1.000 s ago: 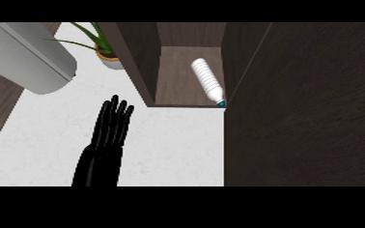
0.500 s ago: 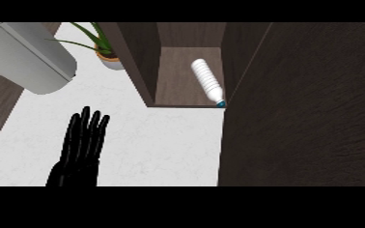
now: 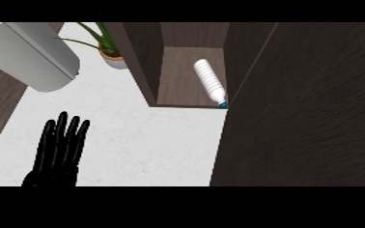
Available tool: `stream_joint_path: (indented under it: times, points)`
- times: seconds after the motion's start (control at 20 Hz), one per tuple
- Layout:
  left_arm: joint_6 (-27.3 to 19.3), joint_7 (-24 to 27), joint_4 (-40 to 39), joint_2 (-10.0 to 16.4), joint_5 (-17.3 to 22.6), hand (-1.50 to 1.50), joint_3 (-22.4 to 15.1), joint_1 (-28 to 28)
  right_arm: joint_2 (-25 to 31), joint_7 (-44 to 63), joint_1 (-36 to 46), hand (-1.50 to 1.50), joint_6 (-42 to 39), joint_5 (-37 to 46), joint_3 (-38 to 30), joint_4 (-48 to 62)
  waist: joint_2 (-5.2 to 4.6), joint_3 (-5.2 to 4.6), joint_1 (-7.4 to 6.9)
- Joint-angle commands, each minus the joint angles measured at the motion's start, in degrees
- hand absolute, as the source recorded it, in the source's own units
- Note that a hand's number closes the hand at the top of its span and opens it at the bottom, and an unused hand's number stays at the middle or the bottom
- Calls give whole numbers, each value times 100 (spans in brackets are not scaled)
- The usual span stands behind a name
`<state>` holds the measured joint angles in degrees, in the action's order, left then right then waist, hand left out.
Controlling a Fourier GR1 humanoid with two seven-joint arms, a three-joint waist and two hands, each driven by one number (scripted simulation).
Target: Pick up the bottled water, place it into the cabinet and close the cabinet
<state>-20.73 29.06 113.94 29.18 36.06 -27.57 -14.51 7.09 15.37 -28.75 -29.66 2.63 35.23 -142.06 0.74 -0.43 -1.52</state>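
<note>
The water bottle (image 3: 209, 80) lies on its side inside the open cabinet (image 3: 141, 58), upper centre. At lower left, the left hand (image 3: 53, 170) shows above the desk (image 3: 149, 140), fingers (image 3: 62, 130) straight, holding nothing.

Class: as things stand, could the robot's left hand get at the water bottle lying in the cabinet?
Probably yes: the left hand is open, only white counter lies between it and the bottle, and the cabinet front stands open.
</note>
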Motion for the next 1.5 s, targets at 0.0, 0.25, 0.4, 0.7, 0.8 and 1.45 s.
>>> stream_joint_path:
  times: [0.0,0.25,0.4,0.7,0.8,1.45]
  points:
    - [155,-31,135,158,215,-150,241,-160,-645,534,769,150,312,1074,1189,-97,4,-21,-39]
    - [315,85,182,275,268,-150,364,-389,-682,915,1527,150,808,1110,1464,226,8,-24,-19]
    - [521,62,298,409,389,-150,456,-450,-678,1042,2047,150,1054,1040,1352,446,-18,-27,-89]
    - [700,167,153,421,437,-150,526,-517,-665,1240,2570,150,1097,923,1286,568,-39,-39,-95]
    - [803,181,190,490,523,-150,622,-578,-662,1249,2579,150,1072,840,1275,701,-40,-42,-165]
    - [1108,255,172,609,615,-150,735,-670,-657,1260,2644,150,1029,276,942,807,-161,-53,-383]
